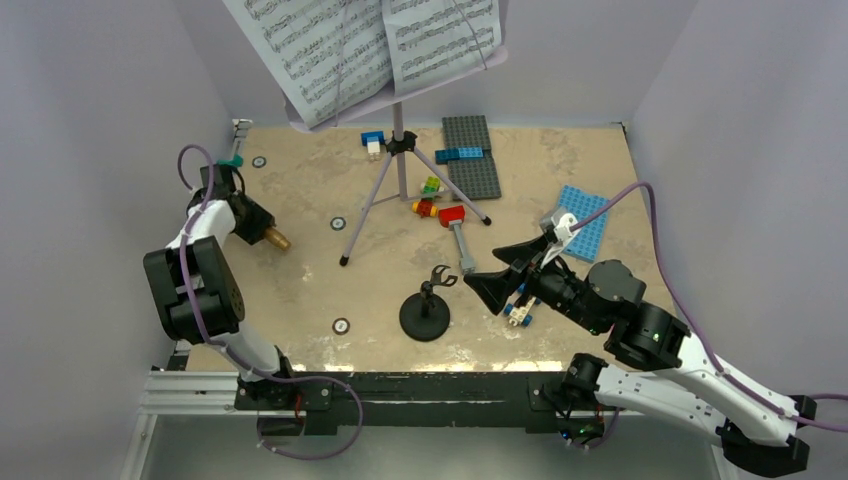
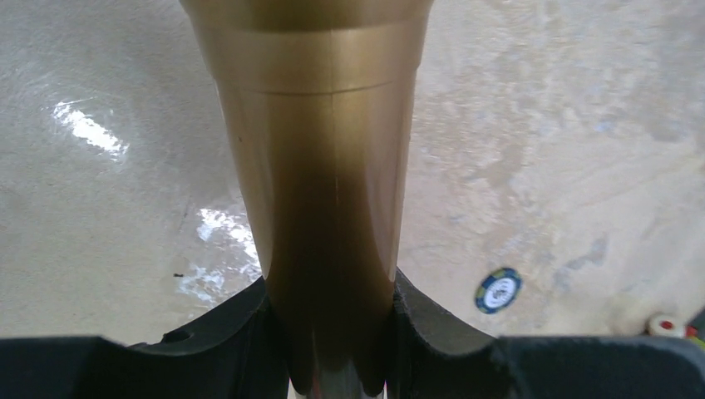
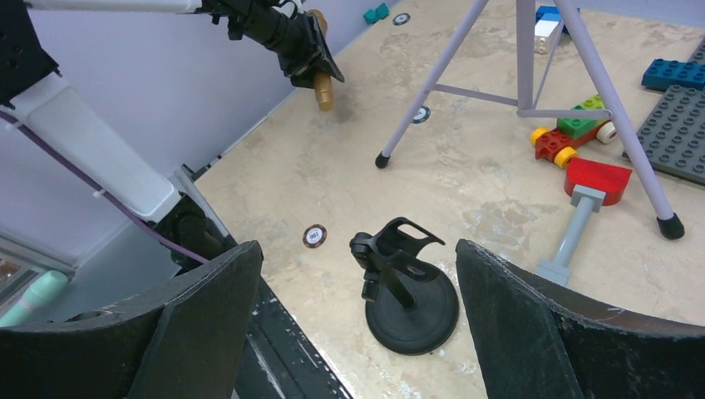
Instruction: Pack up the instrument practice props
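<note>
Spread wide, the right gripper (image 1: 487,268) hovered just right of the small black round-based mic stand (image 1: 425,318), likely the next pickup, which calls for lowering onto its stem. Farther left, the left gripper (image 1: 258,230) clamped the gold-brown microphone (image 1: 277,240) over the mottled beige tabletop (image 1: 300,290). Farthest, white sheet-music pages (image 1: 330,50) rested on the lilac tripod music stand (image 1: 400,175), between pale walls (image 1: 90,150).

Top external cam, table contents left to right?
microphone in the left pincer → black mic stand → right pincer, open → blue baseplate. Skipped: lilac music stand and toy hammer, which overlap others.
</note>
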You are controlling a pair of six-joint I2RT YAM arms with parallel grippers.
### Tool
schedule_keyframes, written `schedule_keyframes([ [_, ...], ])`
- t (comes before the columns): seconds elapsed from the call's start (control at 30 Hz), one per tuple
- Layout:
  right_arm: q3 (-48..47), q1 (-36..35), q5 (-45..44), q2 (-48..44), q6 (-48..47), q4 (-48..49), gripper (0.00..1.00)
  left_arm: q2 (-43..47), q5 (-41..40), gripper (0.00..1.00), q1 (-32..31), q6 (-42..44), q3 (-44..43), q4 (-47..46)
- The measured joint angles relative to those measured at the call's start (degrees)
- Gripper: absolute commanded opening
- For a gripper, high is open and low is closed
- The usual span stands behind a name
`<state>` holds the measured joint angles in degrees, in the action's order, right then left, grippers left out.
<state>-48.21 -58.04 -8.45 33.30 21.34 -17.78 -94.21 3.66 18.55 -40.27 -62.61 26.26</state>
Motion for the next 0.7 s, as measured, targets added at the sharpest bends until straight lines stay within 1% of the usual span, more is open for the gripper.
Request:
schedule_keyframes([
  [0.17, 0.0, 0.0, -0.1, -0.1, -1.4, -1.1, 0.91, -4.4, -1.9, 0.18, 0.3, 2.3, -1.0, 2.2],
  [0.27, 0.0, 0.0, -0.6, -0.5, -2.0, -1.5, 0.92, -6.7, -4.0, 0.26, 0.3, 3.8, -3.0, 3.4],
  [0.37, 0.0, 0.0, -1.2, -0.5, -2.4, -1.6, 0.91, -8.0, -6.0, 0.32, 0.3, 5.1, -4.0, 3.6],
  [0.5, 0.0, 0.0, -1.4, -0.4, -3.0, -1.5, 0.92, -8.3, -8.0, 0.35, 0.3, 6.6, -4.0, 4.2],
  [0.6, 0.0, 0.0, -1.5, -0.1, -3.4, -1.5, 0.92, -8.3, -8.8, 0.4, 0.3, 7.4, -4.0, 4.3],
  [0.7, 0.0, 0.0, -1.5, 0.2, -3.7, -1.6, 0.92, -8.3, -9.5, 0.41, 0.3, 8.4, -4.0, 4.3],
])
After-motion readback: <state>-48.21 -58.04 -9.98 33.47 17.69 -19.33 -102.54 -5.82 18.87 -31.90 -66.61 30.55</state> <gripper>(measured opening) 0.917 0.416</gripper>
